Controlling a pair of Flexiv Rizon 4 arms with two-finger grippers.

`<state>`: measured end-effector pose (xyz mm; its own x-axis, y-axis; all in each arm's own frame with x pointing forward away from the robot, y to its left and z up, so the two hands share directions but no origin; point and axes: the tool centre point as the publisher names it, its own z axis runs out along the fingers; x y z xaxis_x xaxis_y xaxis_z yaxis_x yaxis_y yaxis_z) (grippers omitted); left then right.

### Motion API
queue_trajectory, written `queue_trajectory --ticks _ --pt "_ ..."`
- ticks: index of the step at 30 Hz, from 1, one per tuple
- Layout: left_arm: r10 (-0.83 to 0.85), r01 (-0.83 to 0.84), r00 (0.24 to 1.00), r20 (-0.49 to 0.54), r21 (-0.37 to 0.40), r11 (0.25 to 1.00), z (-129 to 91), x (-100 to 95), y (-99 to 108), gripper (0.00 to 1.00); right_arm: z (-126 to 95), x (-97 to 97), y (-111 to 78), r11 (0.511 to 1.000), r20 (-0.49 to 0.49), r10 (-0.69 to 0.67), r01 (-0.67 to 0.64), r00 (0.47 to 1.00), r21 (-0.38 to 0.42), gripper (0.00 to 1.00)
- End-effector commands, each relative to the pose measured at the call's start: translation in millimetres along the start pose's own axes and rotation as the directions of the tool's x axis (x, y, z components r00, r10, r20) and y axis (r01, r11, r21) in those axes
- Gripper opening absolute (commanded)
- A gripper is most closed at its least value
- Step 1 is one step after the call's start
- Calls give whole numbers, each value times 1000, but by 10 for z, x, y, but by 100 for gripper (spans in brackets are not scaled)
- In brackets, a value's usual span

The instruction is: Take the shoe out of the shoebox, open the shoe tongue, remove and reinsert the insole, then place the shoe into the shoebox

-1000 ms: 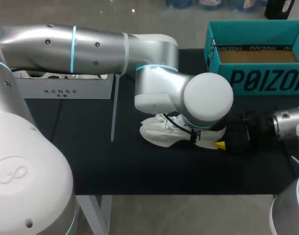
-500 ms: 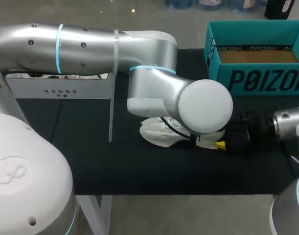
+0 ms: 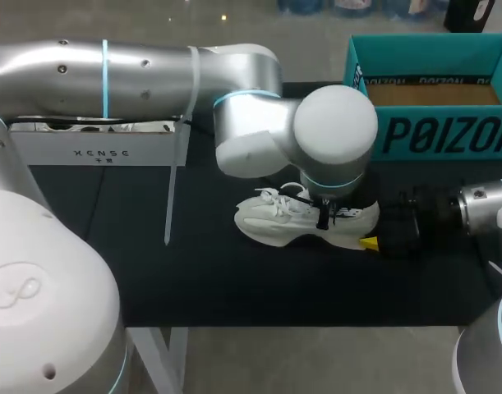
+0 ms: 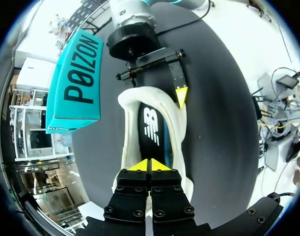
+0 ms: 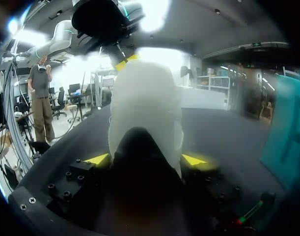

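The white sneaker (image 3: 275,226) lies out on the table just in front of the teal shoebox (image 3: 431,135), heel squeezed by the right gripper (image 5: 146,160), while the left gripper (image 4: 150,165) is pinched closed on nothing I can see and the black insole (image 4: 150,130) is not yet out.

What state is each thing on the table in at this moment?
shoe: out of the box, upright on the table.
insole: lying inside the shoe.
shoebox: open, visible floor bare.
left gripper: shut, tips together over the shoe's opening.
right gripper: shut on the shoe's heel.
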<state>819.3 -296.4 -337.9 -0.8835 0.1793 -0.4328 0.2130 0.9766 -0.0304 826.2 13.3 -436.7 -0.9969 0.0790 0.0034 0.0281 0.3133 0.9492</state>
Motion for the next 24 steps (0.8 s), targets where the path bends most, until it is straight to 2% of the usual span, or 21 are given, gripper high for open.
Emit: queue_trajectory --ticks 1,8,17,18,20,24 --pt "21 -22 994 -108 -17 1000 181 -19 -75 0 33 -8 -41 1000 -1 1 -1 1000 2 0" --pt "52 -53 984 -169 -6 999 268 230 -54 0 33 -8 -41 1000 -1 1 -1 1000 2 0" --pt "53 -59 976 -211 -21 998 346 303 -29 0 33 -8 -41 1000 -1 1 -1 1000 2 0" --pt "53 -59 976 -212 -22 998 348 303 -28 4 33 -8 -41 1000 -1 1 -1 1000 2 0" --pt "52 -59 976 -213 -25 998 348 302 -27 29 33 -8 -41 1000 -1 1 -1 1000 2 0" --pt "53 -60 976 -211 -29 998 350 286 -39 33 33 -8 -41 1000 -1 1 -1 1000 2 0"
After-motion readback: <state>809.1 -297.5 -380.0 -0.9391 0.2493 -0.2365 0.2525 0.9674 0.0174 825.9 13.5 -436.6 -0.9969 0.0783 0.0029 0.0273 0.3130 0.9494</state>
